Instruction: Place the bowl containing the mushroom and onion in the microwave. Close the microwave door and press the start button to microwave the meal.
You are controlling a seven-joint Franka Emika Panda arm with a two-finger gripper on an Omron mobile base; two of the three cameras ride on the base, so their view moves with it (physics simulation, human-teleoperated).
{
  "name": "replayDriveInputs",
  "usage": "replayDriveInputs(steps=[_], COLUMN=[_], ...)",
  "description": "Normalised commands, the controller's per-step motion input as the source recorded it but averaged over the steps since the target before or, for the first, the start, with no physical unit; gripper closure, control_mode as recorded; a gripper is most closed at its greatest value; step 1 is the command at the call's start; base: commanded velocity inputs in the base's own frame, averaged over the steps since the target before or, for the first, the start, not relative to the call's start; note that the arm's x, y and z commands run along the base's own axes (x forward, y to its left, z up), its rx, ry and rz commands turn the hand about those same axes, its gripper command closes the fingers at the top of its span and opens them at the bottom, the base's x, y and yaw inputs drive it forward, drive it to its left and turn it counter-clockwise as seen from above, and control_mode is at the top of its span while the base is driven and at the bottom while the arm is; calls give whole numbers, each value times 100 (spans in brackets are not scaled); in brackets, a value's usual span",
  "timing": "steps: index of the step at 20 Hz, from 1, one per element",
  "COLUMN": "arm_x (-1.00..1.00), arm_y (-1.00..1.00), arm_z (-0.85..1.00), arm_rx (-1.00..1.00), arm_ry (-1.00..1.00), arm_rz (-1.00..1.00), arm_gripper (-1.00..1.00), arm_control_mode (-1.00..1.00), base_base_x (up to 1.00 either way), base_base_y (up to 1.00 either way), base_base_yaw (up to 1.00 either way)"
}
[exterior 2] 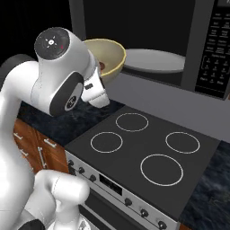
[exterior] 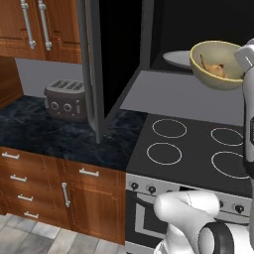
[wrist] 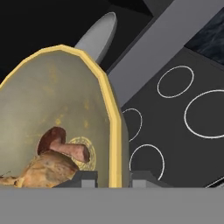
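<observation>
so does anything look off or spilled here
Nothing spilled. The bowl is tilted in the fingers, which pinch its rim, in the air before the open microwave, so the mushroom and onion have slid to its low side.

My gripper [wrist: 113,178] holds the bowl [exterior: 217,63] by its rim, in the air above the back edge of the stove [exterior: 193,149] and just before the open microwave [exterior 2: 148,40], its turntable plate [exterior 2: 155,60] behind the bowl, the toaster [exterior: 66,100] on the counter [exterior: 54,131] left of the microwave door [exterior: 92,69].
</observation>
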Motion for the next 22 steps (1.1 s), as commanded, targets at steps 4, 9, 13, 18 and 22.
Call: replayDriveInputs(steps=[4, 9, 13, 18, 22], arm_x=[53, 55, 45, 43, 42], arm_y=[-5, -21, -23, -21, -21], arm_z=[0, 0, 0, 0, 0], arm_rx=[0, 0, 0, 0, 0], arm_ry=[0, 0, 0, 0, 0], arm_rz=[-11, -10, -10, -8, -7], arm_gripper=[100, 100, 100, 100, 100], arm_control_mode=[-100, -100, -100, -100, -100], base_base_x=[0, 0, 0, 0, 0], base_base_y=[0, 0, 0, 0, 0], base_base_yaw=[0, 0, 0, 0, 0])
